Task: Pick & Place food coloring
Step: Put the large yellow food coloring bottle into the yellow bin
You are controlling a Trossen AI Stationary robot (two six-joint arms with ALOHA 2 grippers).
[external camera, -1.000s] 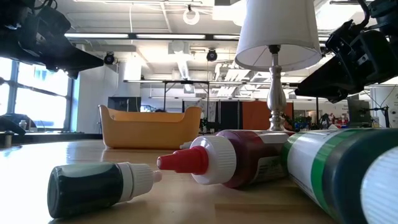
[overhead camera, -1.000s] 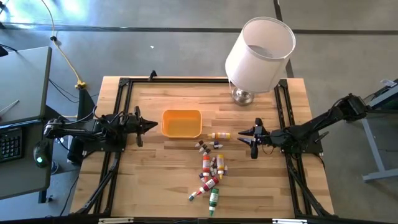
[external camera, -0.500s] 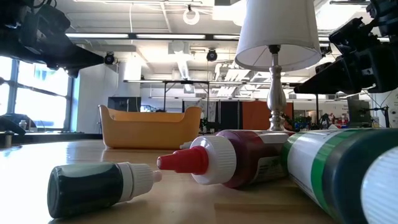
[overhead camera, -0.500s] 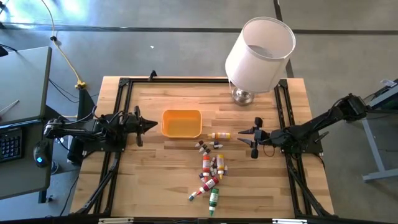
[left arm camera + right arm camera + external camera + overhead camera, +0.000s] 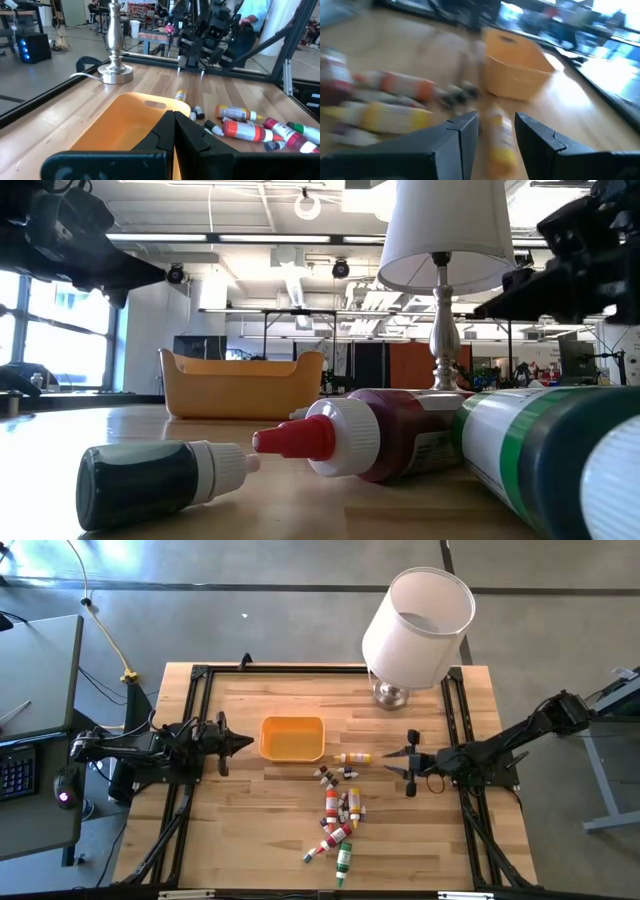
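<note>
The food coloring lies loose on the wooden table: a cluster of small red, orange, yellow and green bottles (image 5: 337, 810) on their sides, and one yellow bottle (image 5: 352, 757) apart from them. My right gripper (image 5: 392, 760) hovers open just right of that yellow bottle (image 5: 501, 142), with nothing between its fingers. My left gripper (image 5: 243, 743) is shut and empty, held level at the left side of the orange tray (image 5: 292, 738). In the low view a dark green vial (image 5: 160, 480) and a red-capped bottle (image 5: 365, 435) lie close to the camera.
A lamp with a white shade (image 5: 418, 615) stands on its metal base (image 5: 392, 693) at the far right of the table. A black frame (image 5: 200, 675) runs around the table. There is bare wood at the near left and the far middle.
My right gripper has rolled about its own pointing line while staying over the same spot, right of the yellow bottle. Its finger gap looks the same. The bottles and the tray have not moved.
</note>
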